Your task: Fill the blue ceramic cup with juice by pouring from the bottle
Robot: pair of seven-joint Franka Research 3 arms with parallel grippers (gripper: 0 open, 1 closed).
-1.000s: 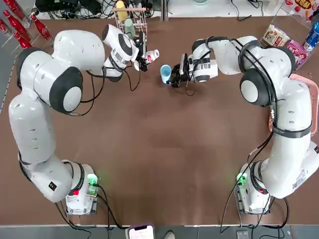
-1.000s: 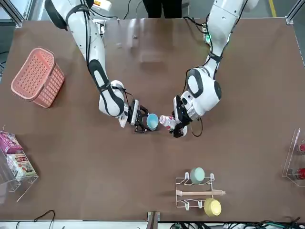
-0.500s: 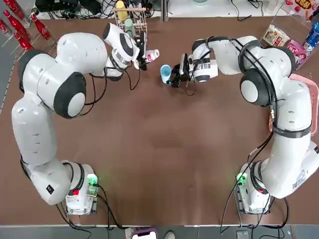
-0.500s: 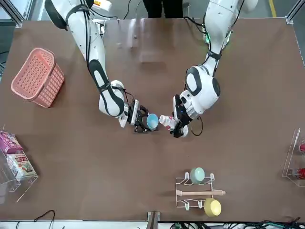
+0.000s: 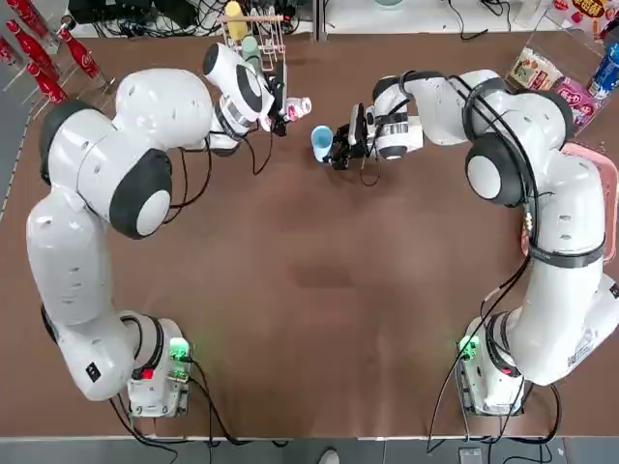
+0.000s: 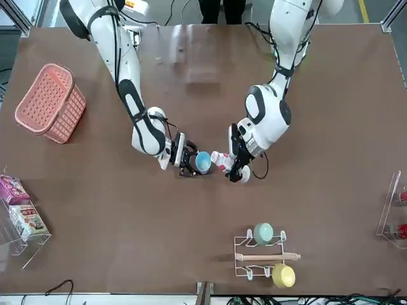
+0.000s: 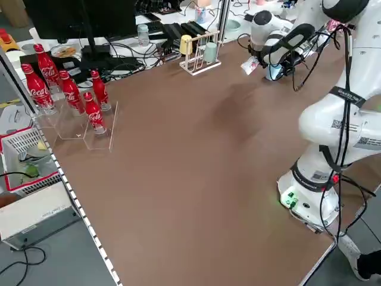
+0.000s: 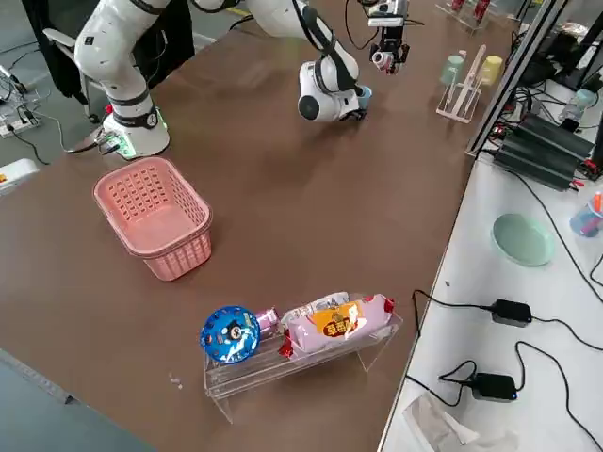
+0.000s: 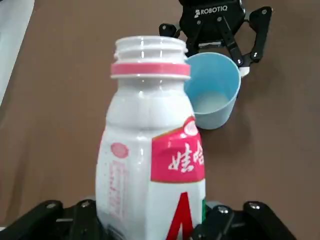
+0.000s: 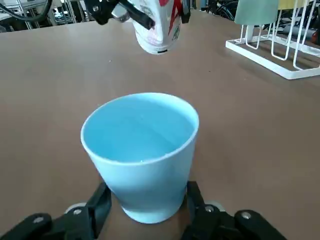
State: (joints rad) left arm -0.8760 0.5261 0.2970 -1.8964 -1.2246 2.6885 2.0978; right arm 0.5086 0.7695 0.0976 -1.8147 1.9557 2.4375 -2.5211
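a: where's the blue ceramic cup (image 5: 321,142)?
b: upright on the table, pinched low on its wall by the right gripper (image 10: 145,210), whose arm reaches in low and level

a: and the bottle (image 9: 151,165)?
b: clamped in the left gripper (image 5: 280,108), uncapped, tipped with its mouth toward the cup, just beside it but not over the rim; the left arm bends in beside the wire rack (image 5: 253,32)

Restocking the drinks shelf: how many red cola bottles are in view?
5, standing together in a clear holder at the table's far left corner. Others may be hidden.
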